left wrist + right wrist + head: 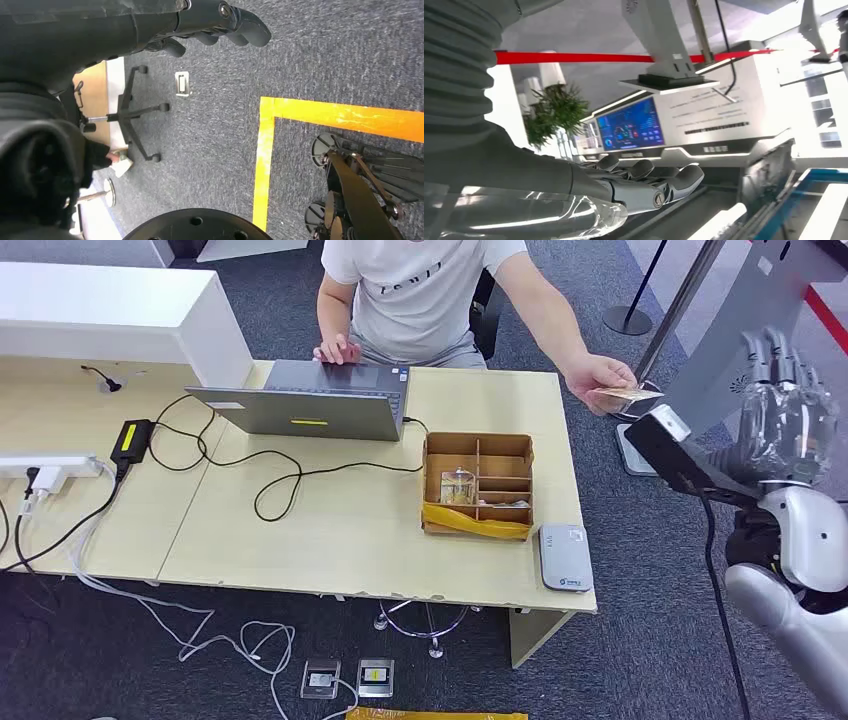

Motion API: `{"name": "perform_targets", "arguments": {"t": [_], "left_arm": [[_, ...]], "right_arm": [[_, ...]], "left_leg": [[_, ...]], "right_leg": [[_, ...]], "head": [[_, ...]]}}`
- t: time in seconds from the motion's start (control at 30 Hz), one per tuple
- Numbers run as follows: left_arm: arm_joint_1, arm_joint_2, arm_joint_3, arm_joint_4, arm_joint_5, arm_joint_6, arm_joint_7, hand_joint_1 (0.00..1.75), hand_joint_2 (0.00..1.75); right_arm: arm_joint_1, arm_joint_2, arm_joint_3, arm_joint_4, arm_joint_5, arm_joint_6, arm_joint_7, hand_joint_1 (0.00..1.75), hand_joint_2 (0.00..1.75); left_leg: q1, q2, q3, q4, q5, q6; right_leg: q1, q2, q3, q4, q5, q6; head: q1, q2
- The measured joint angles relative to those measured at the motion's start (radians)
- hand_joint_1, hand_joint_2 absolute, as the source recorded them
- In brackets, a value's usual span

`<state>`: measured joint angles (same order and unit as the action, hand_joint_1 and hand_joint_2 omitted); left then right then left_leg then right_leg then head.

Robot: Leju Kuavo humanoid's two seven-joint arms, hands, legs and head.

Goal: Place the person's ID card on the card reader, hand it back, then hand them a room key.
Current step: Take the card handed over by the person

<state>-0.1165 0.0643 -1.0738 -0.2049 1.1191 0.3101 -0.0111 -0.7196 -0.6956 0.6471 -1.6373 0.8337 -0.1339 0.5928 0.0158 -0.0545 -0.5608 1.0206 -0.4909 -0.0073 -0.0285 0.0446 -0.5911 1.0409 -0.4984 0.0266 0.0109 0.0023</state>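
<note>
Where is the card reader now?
In the head view, the card reader lies at the table's front right corner, just right of the cardboard box.

The head view looks forward and steeply down from high on the robot, taking in the whole worktop (330, 540) across the middle of the frame, with carpet below and a seated person (420, 295) at top centre. The raised right hand (785, 405) stands at the right edge, seen from behind.

The left wrist view sits close behind the left hand (220, 22), along the top of the frame, and looks down at grey carpet with yellow floor tape (265, 150); the picture is turned.

The right wrist view, close behind the right hand (644, 182) low in the frame, faces outward across the room toward a display kiosk (674, 125), well above worktop level.
</note>
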Motion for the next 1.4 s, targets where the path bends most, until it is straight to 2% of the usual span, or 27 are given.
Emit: {"name": "perform_targets", "arguments": {"t": [0.2, 0.4, 0.53, 0.93, 1.4], "left_arm": [[0.0, 0.002, -0.019, 0.0, -0.002, 0.002, -0.002, 0.0, 0.0], [0.0, 0.002, -0.033, 0.0, 0.012, 0.016, 0.019, 0.0, 0.0], [0.0, 0.002, -0.038, 0.0, 0.023, 0.023, 0.033, 0.0, 0.0], [0.0, 0.002, -0.04, 0.0, 0.022, 0.027, 0.008, 0.0, 0.0], [0.0, 0.006, -0.042, 0.0, 0.043, 0.023, -0.001, 0.0, 0.0]], "right_arm": [[-0.008, 0.035, 0.086, 0.034, 0.003, 0.002, -0.025, 0.0, 1.75], [-0.008, 0.095, 0.146, 0.102, 0.011, 0.0, -0.057, 0.02, 1.75], [-0.008, 0.123, 0.171, 0.136, 0.015, -0.008, -0.068, 1.74, 1.75], [-0.028, 0.172, 0.181, 0.175, -0.013, -0.04, -0.095, 1.75, 1.75], [-0.02, 0.179, 0.179, 0.201, -0.004, -0.013, -0.101, 1.75, 1.75]], "left_leg": [[0.0, 0.0, -0.001, 0.0, 0.0, 0.0], [0.0, 0.0, 0.0, 0.0, 0.0, 0.0], [0.0, 0.0, -0.001, 0.0, 0.0, 0.0], [0.0, 0.001, 0.0, 0.0, 0.0, 0.0], [0.0, 0.001, 0.0, 0.0, 0.0, 0.0]], "right_leg": [[0.0, 0.0, -0.001, 0.0, 0.0, 0.0], [0.0, 0.0, -0.001, 0.0, 0.0, 0.0], [0.0, 0.0, -0.001, 0.0, 0.0, 0.0], [0.0, 0.0, -0.001, 0.0, 0.0, 0.0], [0.0, 0.001, -0.001, 0.0, 0.0, 0.0]], "head": [[0.0, 0.0], [0.0, 0.0], [0.0, 0.0], [0.0, 0.0], [0.0, 0.0]]}}
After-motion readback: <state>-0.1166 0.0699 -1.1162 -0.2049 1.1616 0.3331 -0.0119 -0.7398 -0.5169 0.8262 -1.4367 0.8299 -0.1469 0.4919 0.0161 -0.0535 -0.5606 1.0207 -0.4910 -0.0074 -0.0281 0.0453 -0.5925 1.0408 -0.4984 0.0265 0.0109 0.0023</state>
